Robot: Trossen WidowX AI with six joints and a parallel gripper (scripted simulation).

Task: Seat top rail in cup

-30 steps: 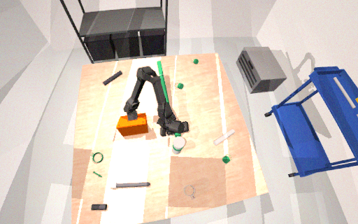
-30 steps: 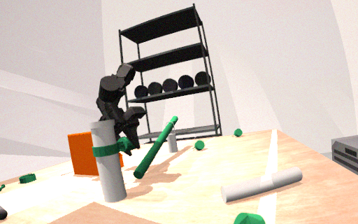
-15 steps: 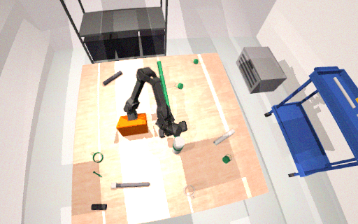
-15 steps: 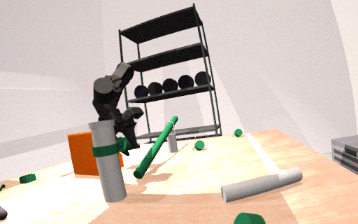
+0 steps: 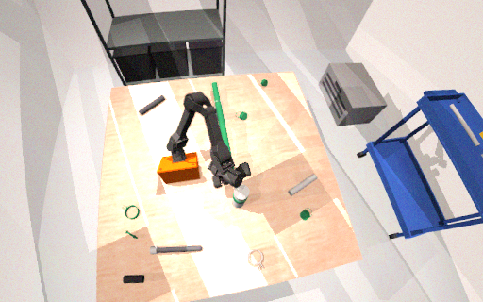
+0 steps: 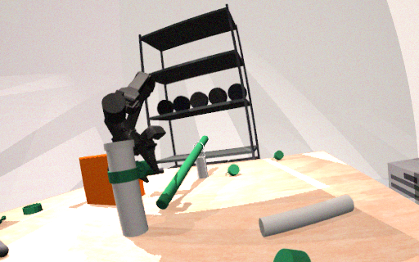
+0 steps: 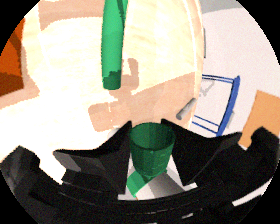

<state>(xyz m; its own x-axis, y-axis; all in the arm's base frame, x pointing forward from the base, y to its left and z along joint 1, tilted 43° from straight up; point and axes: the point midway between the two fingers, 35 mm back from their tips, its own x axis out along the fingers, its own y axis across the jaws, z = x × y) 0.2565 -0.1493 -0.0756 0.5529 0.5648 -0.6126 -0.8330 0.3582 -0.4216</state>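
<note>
The green rail (image 5: 222,120) (image 6: 186,169) (image 7: 112,40) passes through the loop cap (image 6: 199,145) at its far end. Its cut end is free, apart from the cup, right of the big post in the exterior view. The big grey post (image 6: 128,209) (image 5: 241,192) stands upright with the green brace band (image 6: 123,176) (image 5: 239,199) around its upper part. The green rail-end cup (image 7: 152,147) (image 6: 141,168) hangs on the band, its open mouth showing in the wrist view. My gripper (image 7: 146,122) (image 6: 152,173) (image 5: 234,178) is shut on this cup, a finger on each side. In the top view the arm hides the cup.
The small line post (image 6: 202,167) stands under the rail's far part. A grey tube (image 5: 303,184) (image 6: 306,216) lies right of the big post. The orange block (image 5: 179,169) (image 6: 96,180) is at the arm's base. Green fittings (image 5: 242,115) (image 5: 306,214) lie on the table (image 5: 323,236).
</note>
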